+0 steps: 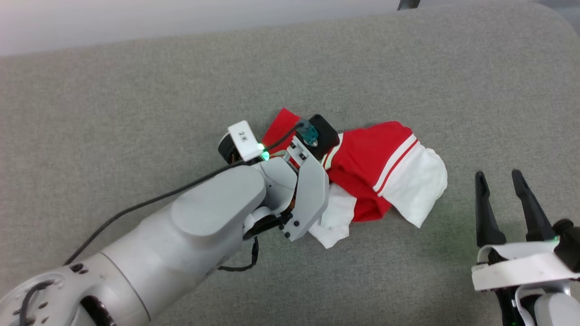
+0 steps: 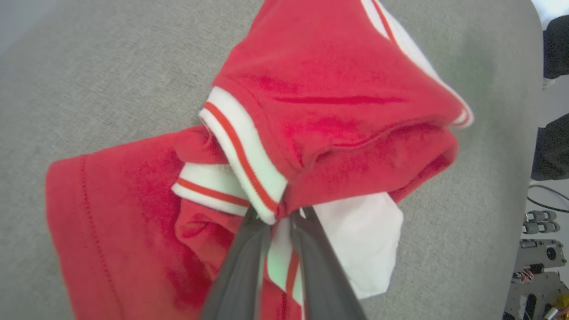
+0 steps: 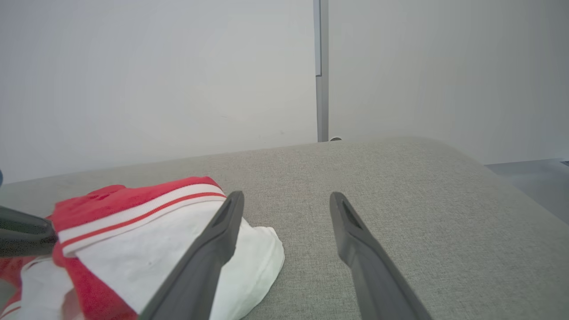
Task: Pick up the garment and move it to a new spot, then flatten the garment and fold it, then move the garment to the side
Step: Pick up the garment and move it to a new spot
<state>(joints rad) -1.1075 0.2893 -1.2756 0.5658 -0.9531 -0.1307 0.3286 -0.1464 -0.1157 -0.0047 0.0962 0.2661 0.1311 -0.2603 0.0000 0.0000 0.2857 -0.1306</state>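
The shirt (image 1: 362, 158) lies bunched mid-desk (image 1: 136, 113). The left pincer (image 2: 278, 218) is clamped on a thin bit of its striped trim (image 2: 242, 160). The right pincer (image 1: 500, 181) gapes just beside the white sleeve (image 1: 417, 181). Lifted by that nip alone, the cloth may slip free or stay bunched.

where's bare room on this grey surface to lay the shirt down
Widest bare patch: the grey surface left of the garment, back to its far edge. Also bare beyond the garment, toward the far right corner. Crowded: the middle, where the left gripper pinches the garment, and the lower right by the open right gripper.
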